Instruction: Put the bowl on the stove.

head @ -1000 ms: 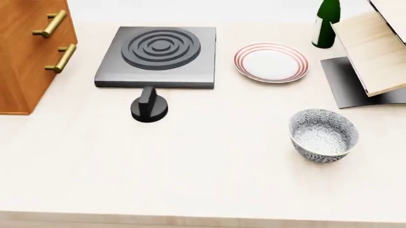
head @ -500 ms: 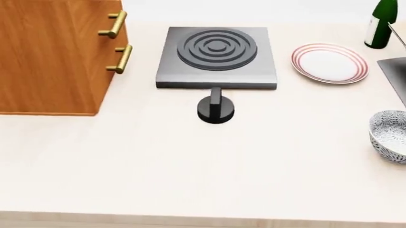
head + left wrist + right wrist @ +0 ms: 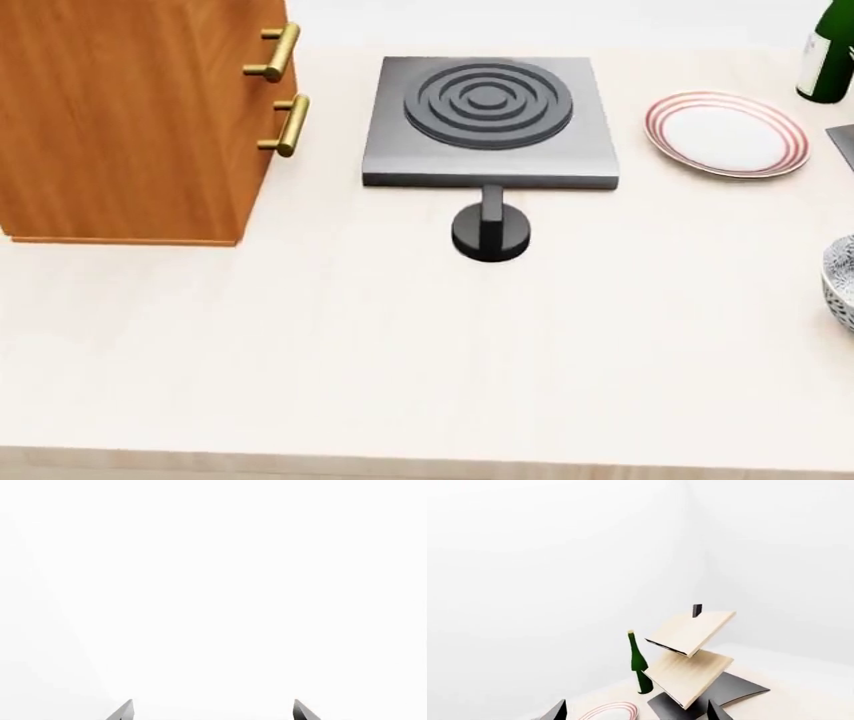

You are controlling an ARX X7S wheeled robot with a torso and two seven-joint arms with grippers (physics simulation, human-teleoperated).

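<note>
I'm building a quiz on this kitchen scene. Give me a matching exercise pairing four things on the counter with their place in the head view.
Things:
1. bowl
2. stove
3. knob
4. drawer cabinet

Places:
A. far left, brass handles
B. cut off at the right edge
C. just in front of the stove
D. back centre, left of the red-rimmed plate

Pairs: 1-B, 2-D, 3-C, 4-A

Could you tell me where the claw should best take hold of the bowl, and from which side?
Only an edge of the bowl shows, at the head view's right border. It appears to stand upright with its mouth open upward, so probably pinch the rim from above, one finger inside and one outside. The right claw is likely nearer.
</note>
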